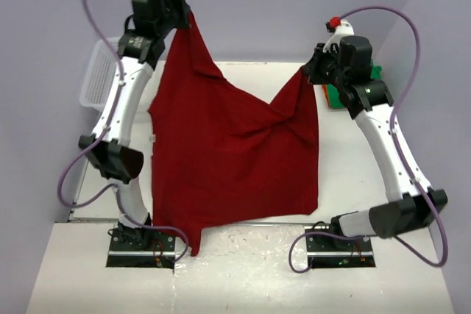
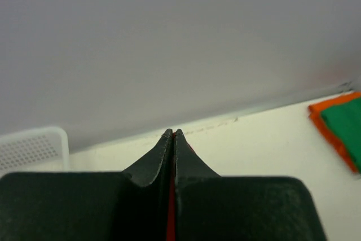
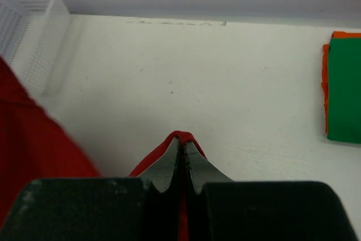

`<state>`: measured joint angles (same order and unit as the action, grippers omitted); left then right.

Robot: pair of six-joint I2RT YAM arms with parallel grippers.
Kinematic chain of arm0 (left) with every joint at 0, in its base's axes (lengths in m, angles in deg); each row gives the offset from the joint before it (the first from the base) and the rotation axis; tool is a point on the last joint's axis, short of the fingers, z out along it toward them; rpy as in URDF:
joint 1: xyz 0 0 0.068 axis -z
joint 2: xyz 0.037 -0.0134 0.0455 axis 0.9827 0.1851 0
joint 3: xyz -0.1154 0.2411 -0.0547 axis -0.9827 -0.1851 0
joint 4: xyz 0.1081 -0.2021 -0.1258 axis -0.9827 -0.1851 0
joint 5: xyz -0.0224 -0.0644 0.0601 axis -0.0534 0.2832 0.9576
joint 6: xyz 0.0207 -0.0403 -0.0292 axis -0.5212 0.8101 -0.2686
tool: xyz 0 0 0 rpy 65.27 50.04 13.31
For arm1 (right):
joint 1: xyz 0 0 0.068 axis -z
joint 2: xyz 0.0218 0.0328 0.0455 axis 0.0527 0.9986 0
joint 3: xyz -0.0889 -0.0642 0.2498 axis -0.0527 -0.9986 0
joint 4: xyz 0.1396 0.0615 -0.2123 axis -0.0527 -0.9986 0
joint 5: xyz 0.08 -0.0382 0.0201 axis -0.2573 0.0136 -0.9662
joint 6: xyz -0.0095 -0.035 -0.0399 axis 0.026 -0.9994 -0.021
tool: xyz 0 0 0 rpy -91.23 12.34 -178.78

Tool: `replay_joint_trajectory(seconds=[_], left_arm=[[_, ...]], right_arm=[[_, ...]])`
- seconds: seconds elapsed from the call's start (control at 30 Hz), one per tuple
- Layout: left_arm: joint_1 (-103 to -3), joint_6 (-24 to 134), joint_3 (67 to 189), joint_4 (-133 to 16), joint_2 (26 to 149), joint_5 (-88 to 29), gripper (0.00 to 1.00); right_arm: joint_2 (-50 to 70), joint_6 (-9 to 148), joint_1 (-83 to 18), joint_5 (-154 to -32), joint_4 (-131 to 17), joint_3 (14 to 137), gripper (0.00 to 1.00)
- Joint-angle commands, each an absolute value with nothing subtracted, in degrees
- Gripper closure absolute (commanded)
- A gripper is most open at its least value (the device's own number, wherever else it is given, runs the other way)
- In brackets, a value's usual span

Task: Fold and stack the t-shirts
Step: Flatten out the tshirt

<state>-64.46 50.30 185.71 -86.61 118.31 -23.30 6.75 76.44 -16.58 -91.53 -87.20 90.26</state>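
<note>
A dark red t-shirt (image 1: 228, 159) hangs spread between both arms above the table, its lower edge draping past the near table edge. My left gripper (image 1: 185, 14) is raised high at the back left and is shut on one upper corner; a thin red strip of the t-shirt (image 2: 170, 218) shows between its jaws. My right gripper (image 1: 307, 73), lower, is shut on the other corner, with red cloth (image 3: 183, 135) peeking over its fingertips. A folded green t-shirt (image 3: 345, 91) lies on an orange one (image 3: 325, 71) at the back right of the table.
A white mesh basket (image 1: 99, 79) stands at the back left of the table, behind the left arm. The stack of the green t-shirt (image 2: 345, 122) on the orange one (image 2: 330, 105) sits near the back wall, partly hidden behind the right arm in the top view.
</note>
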Motion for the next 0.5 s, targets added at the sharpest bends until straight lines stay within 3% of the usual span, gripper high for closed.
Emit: replay_joint_trajectory(seconds=[0.0,0.23,0.47], left_arm=[[-65.62,47.63,188.63,-82.15,122.87,-21.77,1.0],[-67.38,47.01,190.03,-77.14,136.84,-24.3,1.0],[-67.64,46.92,186.88,-72.39,139.06,-25.45,1.0]], right_arm=[[12.85,74.47,-15.07,-86.04,-81.28,93.89,1.0],[27.01,73.23,-9.45,-87.62,-80.85,100.21,1.0],[35.82,70.77,-7.94,-86.66,-80.67,106.28,1.0]])
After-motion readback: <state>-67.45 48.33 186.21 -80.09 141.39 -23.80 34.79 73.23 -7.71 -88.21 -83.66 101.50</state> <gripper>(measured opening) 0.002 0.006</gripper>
